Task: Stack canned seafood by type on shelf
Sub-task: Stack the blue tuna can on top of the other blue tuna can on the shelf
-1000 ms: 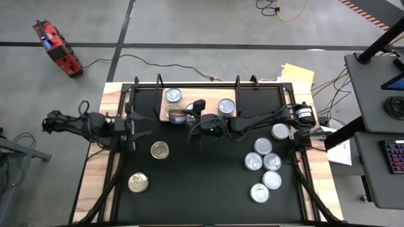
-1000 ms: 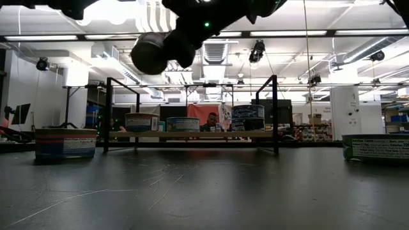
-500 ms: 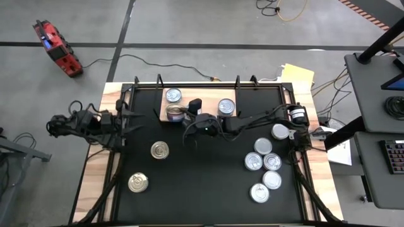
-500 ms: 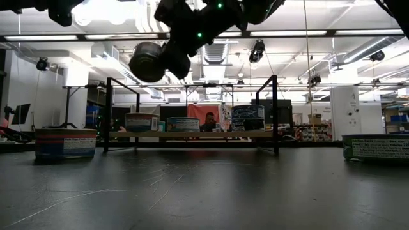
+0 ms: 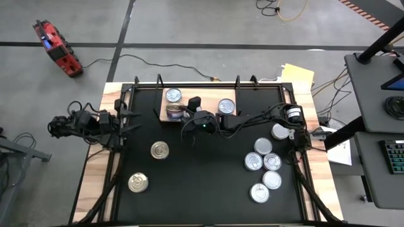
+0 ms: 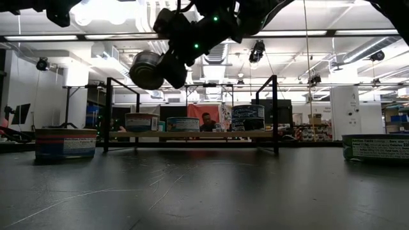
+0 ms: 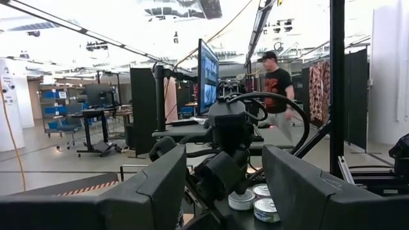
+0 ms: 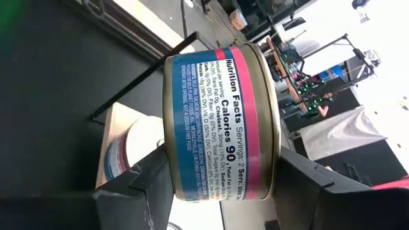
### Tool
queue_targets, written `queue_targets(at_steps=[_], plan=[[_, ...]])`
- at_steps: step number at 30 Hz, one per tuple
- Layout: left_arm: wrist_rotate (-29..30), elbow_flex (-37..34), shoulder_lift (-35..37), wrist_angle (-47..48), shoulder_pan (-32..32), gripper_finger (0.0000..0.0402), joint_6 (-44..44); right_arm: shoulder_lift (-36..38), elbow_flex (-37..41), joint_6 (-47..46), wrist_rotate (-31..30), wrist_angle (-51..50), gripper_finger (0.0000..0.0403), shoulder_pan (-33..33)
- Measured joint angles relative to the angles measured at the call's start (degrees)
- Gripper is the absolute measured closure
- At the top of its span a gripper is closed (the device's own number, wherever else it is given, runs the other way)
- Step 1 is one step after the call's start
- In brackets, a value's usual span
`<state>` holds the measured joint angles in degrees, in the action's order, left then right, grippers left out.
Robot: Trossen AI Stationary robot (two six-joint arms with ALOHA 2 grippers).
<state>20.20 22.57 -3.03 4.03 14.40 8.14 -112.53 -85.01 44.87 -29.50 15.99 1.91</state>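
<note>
A black table (image 5: 202,183) with wooden edges stands on a grey floor in a bright workshop; a person shows beyond it. The shelf (image 5: 208,104) lies at the table's far edge. On it stand four tins. The right gripper (image 5: 187,113) holds a fifth, blue-labelled tin (image 8: 220,121) just above the shelf. Two gold tins lie left of the shelf, six silver ones right. The left gripper (image 5: 129,120), left of the shelf, stands open and empty.

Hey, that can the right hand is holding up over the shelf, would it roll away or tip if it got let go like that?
The can in the right hand is held on edge, off the shelf, so dropped it would likely roll on its round side. It looks rigid metal, probably not fragile. Its glossy label may be somewhat slippery.
</note>
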Motion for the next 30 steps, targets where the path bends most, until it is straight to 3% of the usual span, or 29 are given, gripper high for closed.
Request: queue_targets(at_steps=[21,24,30], plan=[[0.00,-0.63,-0.03,-0.08,-0.01,0.0212,-0.28,-0.11,0.00,-6.36,9.70,3.63,0.0204,3.87],[0.01,-0.63,-0.04,-0.34,-0.01,0.0212,-0.25,-0.11,0.00,-9.44,15.15,4.63,0.0205,4.52],[0.23,-0.63,-0.01,-0.52,-0.01,0.0212,-0.17,-0.11,0.00,-8.26,13.57,4.53,0.0208,4.50]])
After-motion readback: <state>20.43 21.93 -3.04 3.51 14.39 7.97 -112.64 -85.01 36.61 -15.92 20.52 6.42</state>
